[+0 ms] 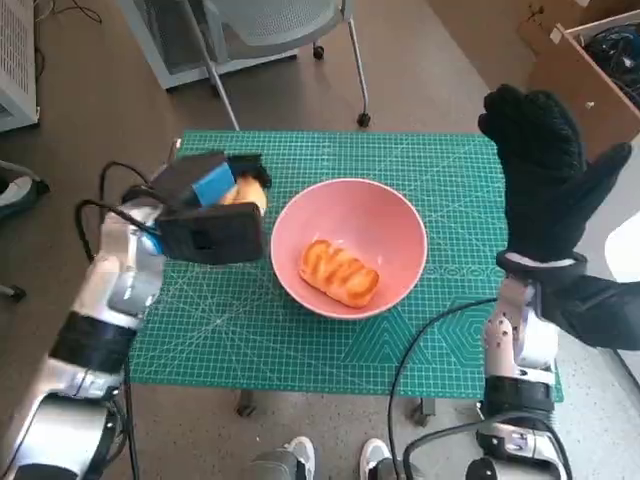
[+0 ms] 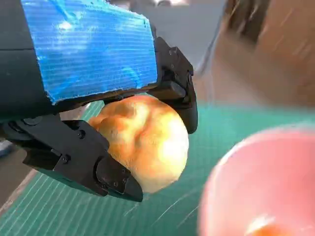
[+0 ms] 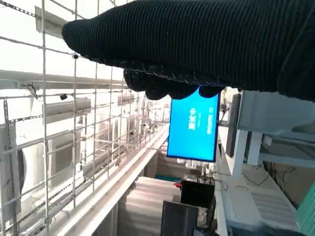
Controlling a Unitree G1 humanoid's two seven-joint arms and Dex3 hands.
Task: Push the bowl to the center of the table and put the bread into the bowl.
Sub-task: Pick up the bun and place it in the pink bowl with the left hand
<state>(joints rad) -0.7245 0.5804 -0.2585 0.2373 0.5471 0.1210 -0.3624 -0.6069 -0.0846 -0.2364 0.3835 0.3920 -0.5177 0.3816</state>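
A pink bowl [image 1: 390, 225] sits in the middle of the green mat [image 1: 420, 345], with one golden bread roll [image 1: 340, 272] lying inside it. My left hand [image 1: 205, 205] hovers just left of the bowl's rim and grips a second bread roll [image 1: 248, 192] between its black fingers [image 2: 98, 167]; the left wrist view shows that roll [image 2: 145, 140] close up, with the blurred bowl [image 2: 266, 182] beside it. My right hand [image 1: 545, 175] is raised high over the mat's right side, palm up and fingers spread, holding nothing.
A grey chair [image 1: 280, 30] stands beyond the table's far edge. A cardboard box [image 1: 585, 70] sits at the far right. A person's feet [image 1: 335, 458] show at the table's near edge. The right wrist view [image 3: 192, 123] points up at a blue screen and wire mesh.
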